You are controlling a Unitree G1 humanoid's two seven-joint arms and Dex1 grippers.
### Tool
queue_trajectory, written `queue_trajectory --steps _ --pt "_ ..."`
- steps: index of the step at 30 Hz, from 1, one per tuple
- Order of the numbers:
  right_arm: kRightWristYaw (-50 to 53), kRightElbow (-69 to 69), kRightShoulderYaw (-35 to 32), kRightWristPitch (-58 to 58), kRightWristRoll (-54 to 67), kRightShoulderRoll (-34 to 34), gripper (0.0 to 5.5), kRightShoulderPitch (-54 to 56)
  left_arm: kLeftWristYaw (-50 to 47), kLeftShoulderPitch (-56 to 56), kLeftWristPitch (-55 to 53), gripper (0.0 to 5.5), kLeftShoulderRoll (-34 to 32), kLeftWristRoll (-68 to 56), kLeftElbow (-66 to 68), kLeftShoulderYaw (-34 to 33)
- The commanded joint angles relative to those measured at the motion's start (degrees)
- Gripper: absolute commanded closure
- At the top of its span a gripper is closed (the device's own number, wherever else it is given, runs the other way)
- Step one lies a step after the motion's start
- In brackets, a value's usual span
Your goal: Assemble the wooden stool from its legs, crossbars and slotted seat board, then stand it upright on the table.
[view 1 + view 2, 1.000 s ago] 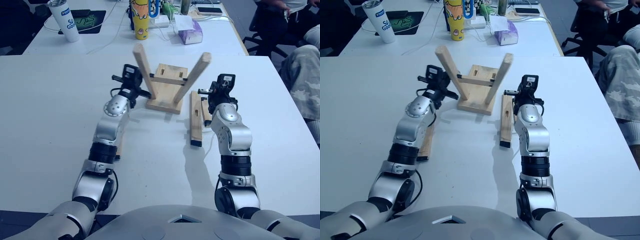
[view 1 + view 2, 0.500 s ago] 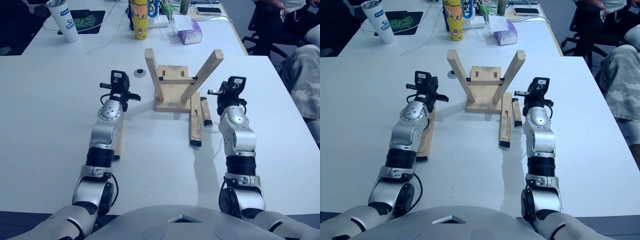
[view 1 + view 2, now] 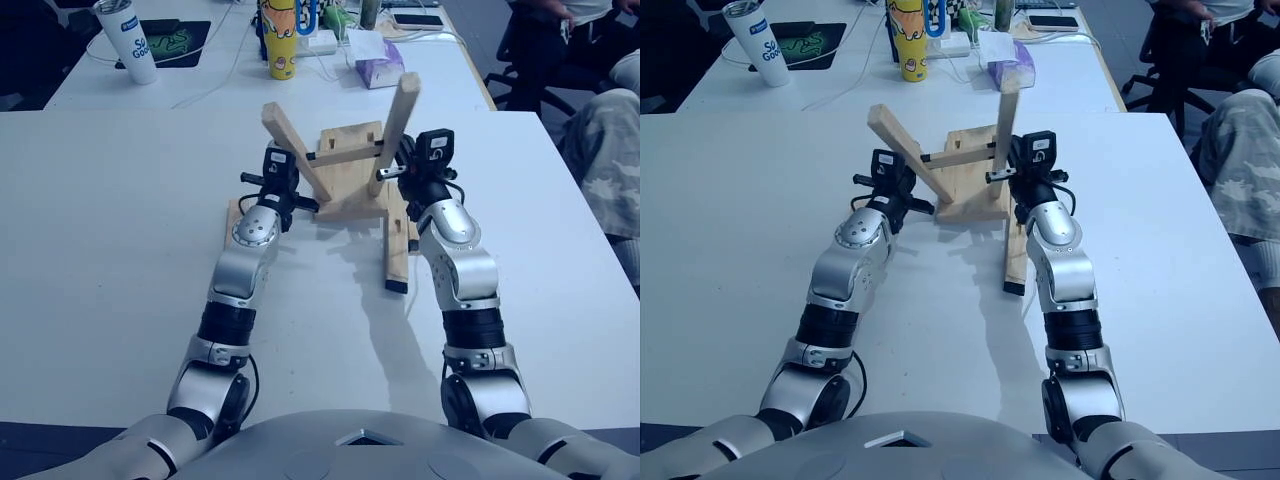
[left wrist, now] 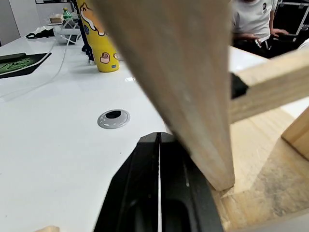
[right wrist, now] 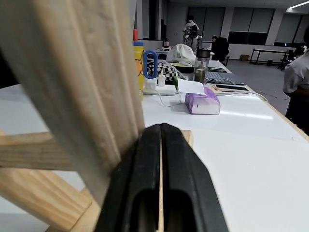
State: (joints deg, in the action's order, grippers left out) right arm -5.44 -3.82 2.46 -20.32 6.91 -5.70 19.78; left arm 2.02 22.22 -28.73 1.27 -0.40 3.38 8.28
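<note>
**Both claws clenched at the half-built stool**

Your stool (image 3: pixel 350 185) sits upside down and tipped leftward, near the middle of the table's (image 3: pixel 120 220) far edge. Two legs stand up with a crossbar (image 3: pixel 345 153) between them. Your left gripper (image 4: pixel 158 139) is clenched empty beside the left leg (image 3: pixel 288 138). Your right gripper (image 5: pixel 161 129) is clenched empty against the right leg (image 3: pixel 399 115). A loose leg (image 3: pixel 396 250) lies flat just nearer you.

Silver arms (image 3: pixel 243 262), blk wrists (image 3: pixel 432 160)
</note>
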Motion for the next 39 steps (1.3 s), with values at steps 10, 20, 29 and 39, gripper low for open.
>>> queue_trajectory --steps 10,20,29,39 --pt "-2.97 8.01 1.95 -14.83 -3.33 -4.35 5.5 -1.42 3.95 -2.92 -0.75 5.49 -2.15 0.22 -3.04 0.15" --pt "5.85 16.28 -9.48 0.22 -4.75 -7.8 5.5 14.32 -0.65 -1.76 -0.05 5.49 -1.71 1.58 -3.46 -3.38" --pt "5.09 13.29 -14.47 11.25 2.37 -6.89 5.5 37.43 -1.26 0.75 0.18 5.49 -2.38 1.95 -3.8 -4.33" --pt "-2.21 19.44 -3.22 -13.43 2.54 -3.27 5.5 17.86 -2.27 6.87 -0.96 5.49 -3.7 0.7 -8.47 -9.0"
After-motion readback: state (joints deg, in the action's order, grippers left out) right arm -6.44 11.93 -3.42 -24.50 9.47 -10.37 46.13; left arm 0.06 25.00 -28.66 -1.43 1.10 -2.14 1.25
